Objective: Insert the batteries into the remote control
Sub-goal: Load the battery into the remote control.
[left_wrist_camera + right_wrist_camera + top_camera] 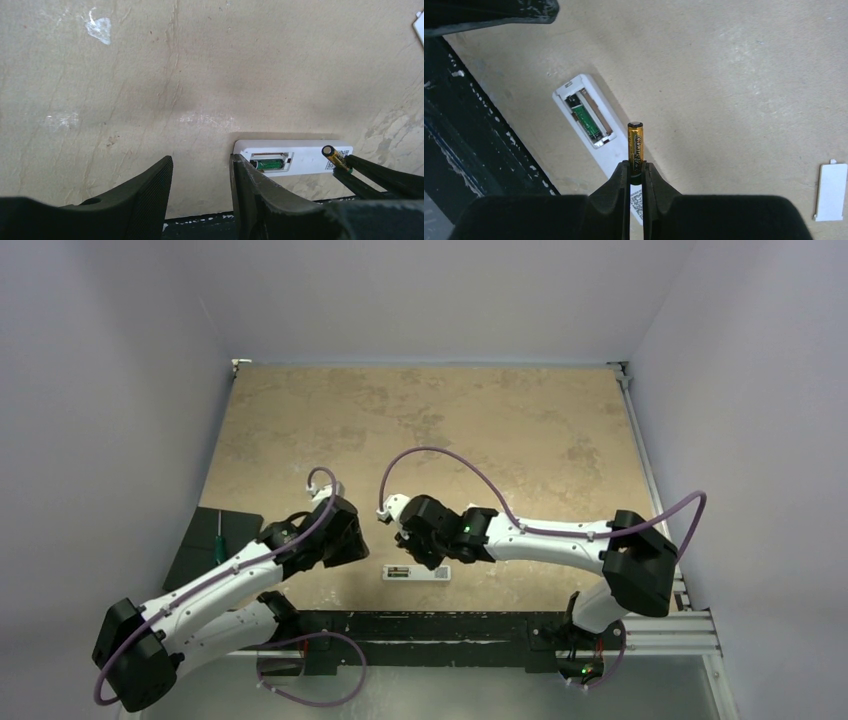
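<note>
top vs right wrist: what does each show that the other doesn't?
Top only: left arm and right arm whole, and a dark mat with a green-handled tool at the table's left edge. Right wrist only: right hand shut on the gold battery. Both: remote, back up, on the table.

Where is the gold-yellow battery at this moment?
In the right wrist view, the gold-yellow battery is pinched at one end by the right tool, over the white remote, right of the green battery seated in it.
</note>
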`<state>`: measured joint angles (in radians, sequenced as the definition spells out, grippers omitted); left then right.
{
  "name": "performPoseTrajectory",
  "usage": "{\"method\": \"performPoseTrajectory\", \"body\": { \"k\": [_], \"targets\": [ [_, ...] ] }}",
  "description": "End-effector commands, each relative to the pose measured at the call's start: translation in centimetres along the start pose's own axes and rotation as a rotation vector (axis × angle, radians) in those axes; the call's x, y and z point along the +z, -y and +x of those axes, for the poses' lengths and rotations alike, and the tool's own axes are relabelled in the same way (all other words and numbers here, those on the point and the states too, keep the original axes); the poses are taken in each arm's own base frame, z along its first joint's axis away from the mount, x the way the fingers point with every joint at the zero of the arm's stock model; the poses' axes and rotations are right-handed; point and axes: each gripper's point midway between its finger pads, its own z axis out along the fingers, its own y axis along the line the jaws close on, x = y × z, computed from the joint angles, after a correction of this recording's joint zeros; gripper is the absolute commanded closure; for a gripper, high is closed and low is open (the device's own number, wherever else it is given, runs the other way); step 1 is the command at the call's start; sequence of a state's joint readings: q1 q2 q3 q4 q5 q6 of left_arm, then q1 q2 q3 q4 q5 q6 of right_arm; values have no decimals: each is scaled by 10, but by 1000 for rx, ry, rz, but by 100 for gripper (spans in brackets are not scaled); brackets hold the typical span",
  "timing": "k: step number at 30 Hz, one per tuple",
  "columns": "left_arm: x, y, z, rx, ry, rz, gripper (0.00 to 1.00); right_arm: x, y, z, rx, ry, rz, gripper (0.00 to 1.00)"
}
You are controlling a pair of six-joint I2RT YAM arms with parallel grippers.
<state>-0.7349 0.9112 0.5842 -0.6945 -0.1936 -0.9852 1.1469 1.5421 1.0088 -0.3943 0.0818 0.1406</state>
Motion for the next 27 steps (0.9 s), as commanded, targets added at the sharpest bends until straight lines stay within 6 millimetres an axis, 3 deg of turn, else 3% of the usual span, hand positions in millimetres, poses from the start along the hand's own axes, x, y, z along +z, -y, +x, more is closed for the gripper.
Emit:
{"method": "performPoseTrajectory", "body": {
  "k": [1, 14, 27],
  "targets": [
    [8, 12, 4, -25, -17, 64, 54, -10, -11, 0, -58, 9, -55, 100],
    [29, 3, 34, -28, -111, 70, 54, 5, -31, 4, -169, -53, -103, 98],
    [37, -10, 37, -53, -132, 31, 54, 16, -32, -1, -230, -74, -101, 95]
  ]
}}
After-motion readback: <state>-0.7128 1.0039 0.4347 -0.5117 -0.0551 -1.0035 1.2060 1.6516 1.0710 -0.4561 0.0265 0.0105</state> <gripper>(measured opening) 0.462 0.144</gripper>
